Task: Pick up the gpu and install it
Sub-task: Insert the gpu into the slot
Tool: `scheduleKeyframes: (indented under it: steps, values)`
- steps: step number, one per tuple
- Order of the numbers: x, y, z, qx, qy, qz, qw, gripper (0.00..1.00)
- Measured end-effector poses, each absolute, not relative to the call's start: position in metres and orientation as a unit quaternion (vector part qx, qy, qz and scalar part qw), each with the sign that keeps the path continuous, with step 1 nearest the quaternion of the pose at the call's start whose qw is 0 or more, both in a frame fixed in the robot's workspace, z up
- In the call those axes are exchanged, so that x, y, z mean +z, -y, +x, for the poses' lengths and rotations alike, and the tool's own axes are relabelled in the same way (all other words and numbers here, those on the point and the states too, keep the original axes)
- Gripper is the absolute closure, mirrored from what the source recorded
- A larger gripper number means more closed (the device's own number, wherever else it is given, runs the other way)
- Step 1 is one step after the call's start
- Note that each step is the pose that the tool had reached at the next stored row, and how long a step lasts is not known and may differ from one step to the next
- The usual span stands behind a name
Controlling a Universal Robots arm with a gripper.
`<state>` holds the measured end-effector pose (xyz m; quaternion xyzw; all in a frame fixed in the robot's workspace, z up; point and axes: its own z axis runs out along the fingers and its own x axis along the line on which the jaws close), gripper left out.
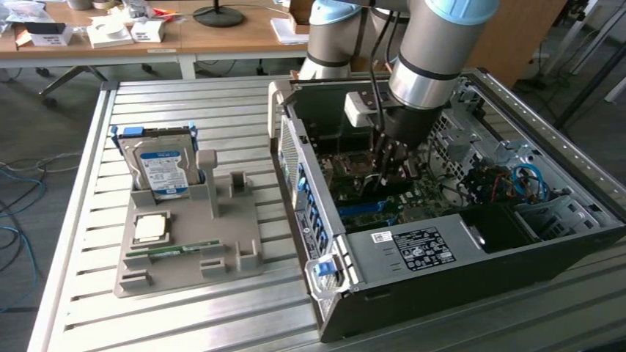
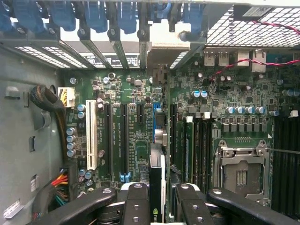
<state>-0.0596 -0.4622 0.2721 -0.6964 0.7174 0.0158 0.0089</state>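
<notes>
A workshop room, with a wooden desk [image 1: 225, 37] of boxes at the back and a slatted metal bench [image 1: 196, 315] in front. On the bench lies an open computer case [image 1: 470, 242].

Inside the case, the gpu [image 2: 156, 187] stands on edge over the motherboard [image 2: 131, 140]. The wrist view shows it as a thin dark card running away from the camera. Its silvery bracket [image 2: 161, 49] is at the far end, against the row of rear slot openings. The black fingers [image 2: 136, 204] are closed on the near end of the card, one on each flat side. I cannot tell whether its lower edge is in a slot.

A long white slot [image 2: 91, 136] lies to one side of the card and the bare processor socket [image 2: 241, 176] to the other. The arm [image 1: 430, 66] reaches down into the case from above.

Towards the exterior view's left, well apart from the case, a grey holder [image 1: 240, 257] carries an upright hard drive [image 1: 161, 165]. It also holds a square processor chip [image 1: 149, 229] and a narrow green memory stick [image 1: 176, 249].
</notes>
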Motion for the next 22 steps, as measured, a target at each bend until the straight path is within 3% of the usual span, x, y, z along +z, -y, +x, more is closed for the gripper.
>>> scheduleKeyframes:
  steps: [22]
  values:
    - [0.2671, 0.4622, -0.0629, 0.016, -0.717, -0.696, 0.009, 0.74]
